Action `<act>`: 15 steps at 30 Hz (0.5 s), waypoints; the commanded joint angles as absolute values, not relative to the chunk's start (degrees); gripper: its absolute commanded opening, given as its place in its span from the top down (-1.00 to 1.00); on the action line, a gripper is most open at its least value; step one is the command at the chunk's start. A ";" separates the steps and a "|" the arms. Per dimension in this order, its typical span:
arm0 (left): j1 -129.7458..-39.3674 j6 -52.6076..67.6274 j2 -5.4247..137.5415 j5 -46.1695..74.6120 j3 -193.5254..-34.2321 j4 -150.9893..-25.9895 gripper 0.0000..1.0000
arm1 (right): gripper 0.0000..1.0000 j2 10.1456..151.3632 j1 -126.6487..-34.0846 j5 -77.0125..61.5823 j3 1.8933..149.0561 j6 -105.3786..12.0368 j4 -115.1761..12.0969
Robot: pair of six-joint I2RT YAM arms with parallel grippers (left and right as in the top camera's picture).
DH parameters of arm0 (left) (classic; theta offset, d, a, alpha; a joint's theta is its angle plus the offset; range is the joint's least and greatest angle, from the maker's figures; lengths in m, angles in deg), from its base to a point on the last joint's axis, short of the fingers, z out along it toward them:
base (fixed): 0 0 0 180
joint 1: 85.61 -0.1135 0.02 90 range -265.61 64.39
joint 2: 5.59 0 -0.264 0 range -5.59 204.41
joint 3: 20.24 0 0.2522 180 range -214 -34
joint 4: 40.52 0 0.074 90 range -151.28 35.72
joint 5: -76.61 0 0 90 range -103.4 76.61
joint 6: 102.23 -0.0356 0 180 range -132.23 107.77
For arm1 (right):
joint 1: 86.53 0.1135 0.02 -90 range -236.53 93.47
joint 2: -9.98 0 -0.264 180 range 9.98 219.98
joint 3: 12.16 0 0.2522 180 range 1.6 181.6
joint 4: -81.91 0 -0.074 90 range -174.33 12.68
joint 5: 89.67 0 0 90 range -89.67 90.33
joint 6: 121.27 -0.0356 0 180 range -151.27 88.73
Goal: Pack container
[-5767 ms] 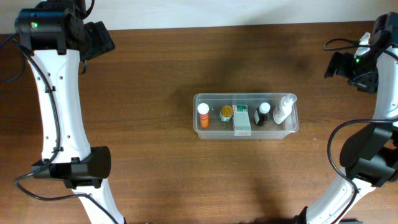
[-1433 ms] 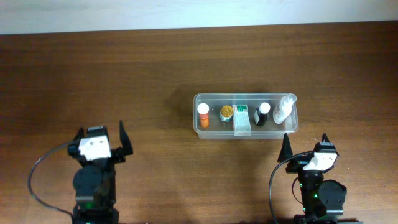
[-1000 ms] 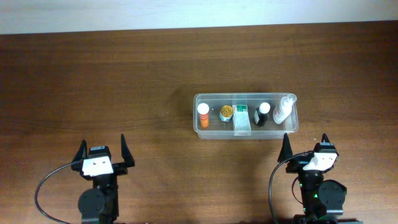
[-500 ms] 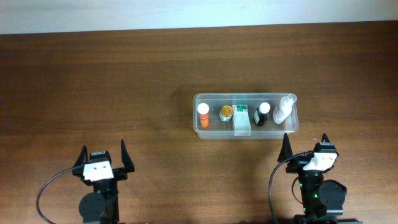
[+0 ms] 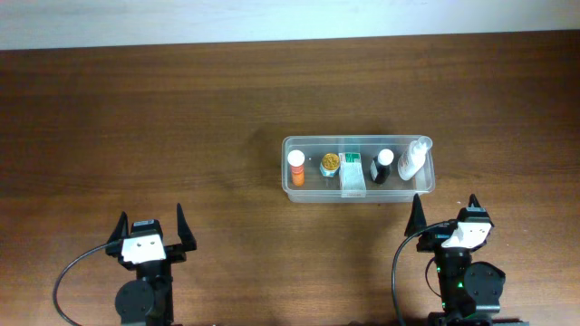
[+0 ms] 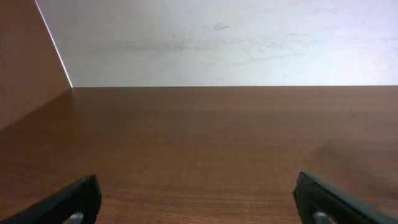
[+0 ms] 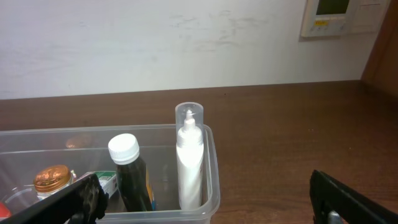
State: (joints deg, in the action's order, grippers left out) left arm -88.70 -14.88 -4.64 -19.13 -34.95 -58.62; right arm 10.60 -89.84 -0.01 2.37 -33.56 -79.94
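The clear plastic container (image 5: 299, 193) lies right of the table's middle. Inside it, left to right, stand an orange bottle with a white cap (image 5: 296, 167), a gold-lidded jar (image 5: 330, 163), a white-and-green box (image 5: 352, 175), a dark bottle with a white cap (image 5: 382, 166) and a white tube with a clear cap (image 5: 412, 161). The right wrist view shows the container's rim (image 7: 212, 155), the dark bottle (image 7: 129, 171) and the white tube (image 7: 189, 158). My left gripper (image 5: 149, 226) is open and empty at the front left. My right gripper (image 5: 444, 211) is open and empty, just in front of the container's right end.
The wooden table (image 5: 181, 118) ends at a white wall (image 5: 272, 18) at the back. The left wrist view shows only bare table (image 6: 205, 143) and wall. A wall panel (image 7: 339, 15) hangs at the upper right of the right wrist view.
Both arms came down from the table's far corners to the front edge. In the last second the left gripper slid slightly nearer the front; the right has not moved.
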 commanded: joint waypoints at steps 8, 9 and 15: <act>-89.09 -15.76 -5.29 -18.11 -34.54 -58.64 -0.99 | -0.97 10.17 -89.38 -0.56 1.92 -33.05 -79.90; -89.09 -15.76 -5.29 -18.11 -34.54 -58.64 -0.99 | -0.98 10.17 -89.38 -0.56 1.92 -33.05 -79.90; -89.09 -15.76 -5.29 -18.11 -34.54 -58.64 -0.99 | -0.98 10.17 -89.38 -0.56 1.92 -33.05 -79.90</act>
